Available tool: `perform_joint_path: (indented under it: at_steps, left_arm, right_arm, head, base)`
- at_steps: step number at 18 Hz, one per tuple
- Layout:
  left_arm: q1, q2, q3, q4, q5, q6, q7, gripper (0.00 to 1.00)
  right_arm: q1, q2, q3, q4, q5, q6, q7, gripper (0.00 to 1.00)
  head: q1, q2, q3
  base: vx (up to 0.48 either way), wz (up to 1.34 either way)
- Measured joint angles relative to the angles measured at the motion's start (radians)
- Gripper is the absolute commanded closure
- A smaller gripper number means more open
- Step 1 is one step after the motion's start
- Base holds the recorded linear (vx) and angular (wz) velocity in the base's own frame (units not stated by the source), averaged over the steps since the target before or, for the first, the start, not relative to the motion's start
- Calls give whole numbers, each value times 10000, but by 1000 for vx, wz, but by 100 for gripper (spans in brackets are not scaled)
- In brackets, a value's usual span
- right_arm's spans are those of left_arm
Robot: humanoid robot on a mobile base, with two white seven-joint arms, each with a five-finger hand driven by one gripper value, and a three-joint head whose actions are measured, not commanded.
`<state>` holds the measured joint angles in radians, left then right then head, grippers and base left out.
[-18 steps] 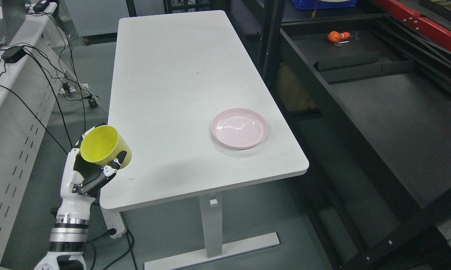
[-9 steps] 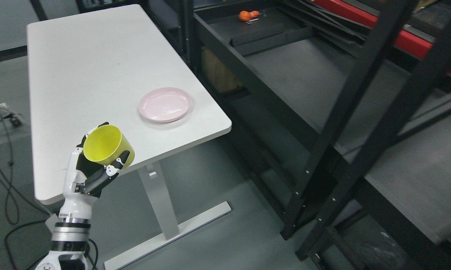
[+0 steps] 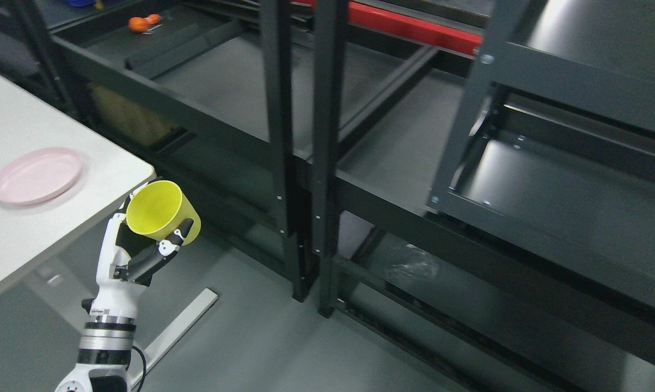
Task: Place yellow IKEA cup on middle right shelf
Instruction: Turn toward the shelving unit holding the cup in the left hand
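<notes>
My left hand (image 3: 142, 239) holds the yellow cup (image 3: 161, 210) at the lower left of the head view, fingers curled around its wall, mouth tilted up and toward the camera. The cup hangs over the floor just off the white table's corner (image 3: 136, 169). Black shelving fills the middle and right: one unit with a grey shelf board (image 3: 409, 141) behind two black uprights (image 3: 300, 136), and a nearer unit at right with a shelf board (image 3: 567, 190). The right arm does not show.
A pink plate (image 3: 36, 174) lies on the white table at left. An orange object (image 3: 142, 23) sits on a far shelf at the top left. A red beam (image 3: 414, 24) runs along the back. Grey floor lies between me and the shelving.
The whole picture has swung right, so the camera has turned from the table toward the shelving. The cup stays held in my left hand in the same pose.
</notes>
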<state>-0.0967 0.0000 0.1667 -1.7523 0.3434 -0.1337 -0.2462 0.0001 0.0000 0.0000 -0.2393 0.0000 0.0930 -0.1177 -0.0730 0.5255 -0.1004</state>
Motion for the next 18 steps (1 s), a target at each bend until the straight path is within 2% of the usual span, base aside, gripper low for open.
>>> perform_joint_path:
  at_steps: [11,18]
  left_arm:
    - [0,0,-211,-24,30,-70,0,97]
    - [0,0,-516,-33,33,-310,0,97]
  right_arm:
    - [6,0,0,1,0,0,0,1]
    - [-5,0,0,0,0,0,12,1]
  head:
    - [0,-5,0]
    - [0,-6,0]
  base:
    - [-198,-853]
    - [-5,-131]
